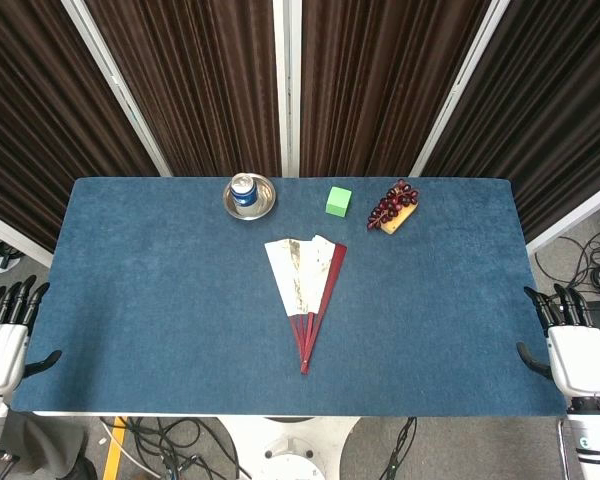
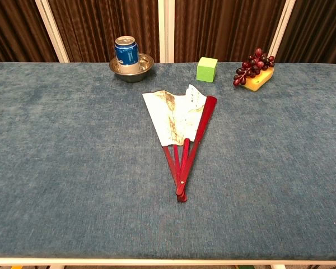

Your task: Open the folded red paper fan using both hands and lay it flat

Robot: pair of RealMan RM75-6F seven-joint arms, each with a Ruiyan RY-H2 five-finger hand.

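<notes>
The red paper fan [image 1: 307,290] [image 2: 182,129] lies on the blue table at its middle, partly spread. Its white paper faces up, its red ribs meet at a pivot toward the front edge, and one red outer rib runs along its right side. My left hand [image 1: 5,335] hangs off the table's left front corner, fingers apart and holding nothing. My right hand [image 1: 572,345] hangs off the right front corner, likewise holding nothing. Both hands are far from the fan. The chest view shows neither hand.
At the back stand a metal bowl [image 1: 250,197] [image 2: 131,66] holding a blue can [image 1: 243,189] [image 2: 126,51], a green cube [image 1: 339,200] [image 2: 206,69], and dark grapes on a yellow block [image 1: 394,208] [image 2: 254,72]. Dark curtains hang behind the blue table [image 1: 140,300].
</notes>
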